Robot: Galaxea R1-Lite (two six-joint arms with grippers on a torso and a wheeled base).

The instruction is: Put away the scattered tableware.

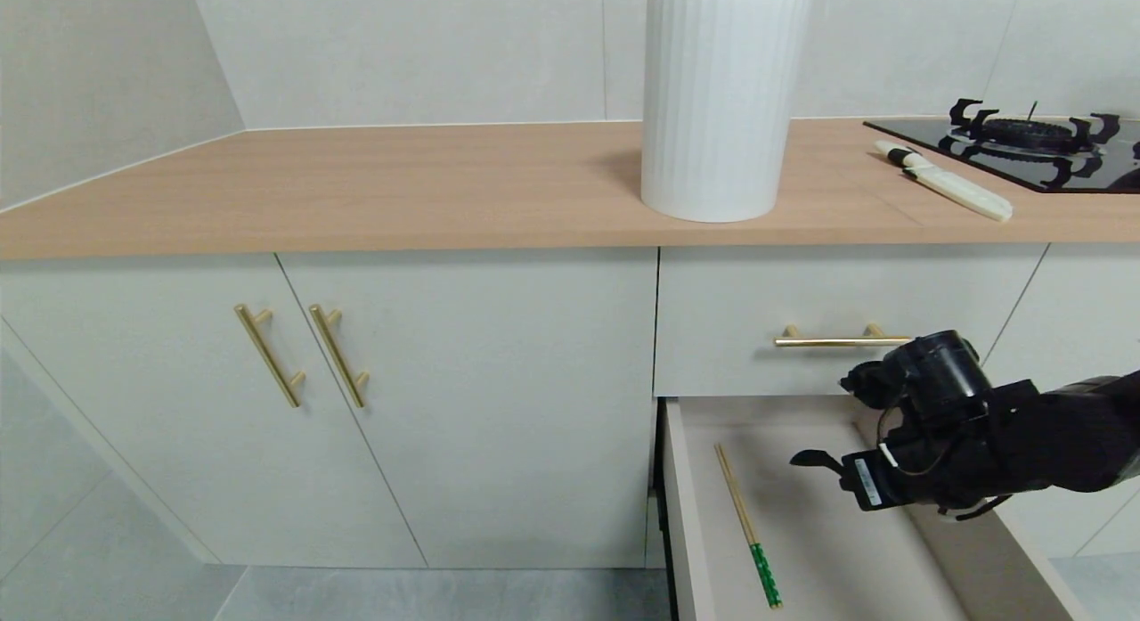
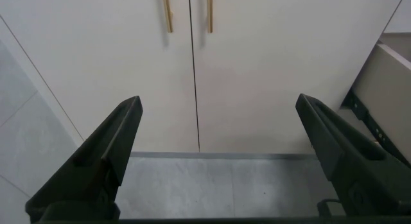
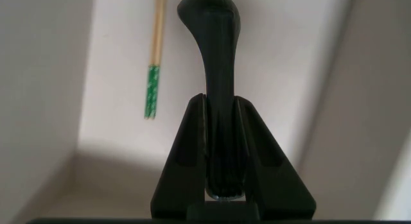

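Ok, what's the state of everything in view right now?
Lower drawer: open, chopsticks lying inside.
Upper drawer: shut.
Cabinet doors: shut.
Right end effector: shut on black utensil, over the lower drawer.
Left end effector: open, empty.
Knife: lying on the counter.
White container: upright on the counter.

So the open drawer (image 1: 686, 478) has decent room: the chopsticks (image 1: 746, 525) lie lengthwise near its left wall, and the floor to their right is bare. The right gripper (image 3: 221, 115), clamped on a black utensil (image 1: 815, 460), hangs over that stretch. The handle (image 1: 837, 340) of the closed drawer above juts out over the back. On the counter, a tall white canister (image 1: 717, 104) blocks the middle, and a knife (image 1: 944, 180) lies beside the stove (image 1: 1024, 144).
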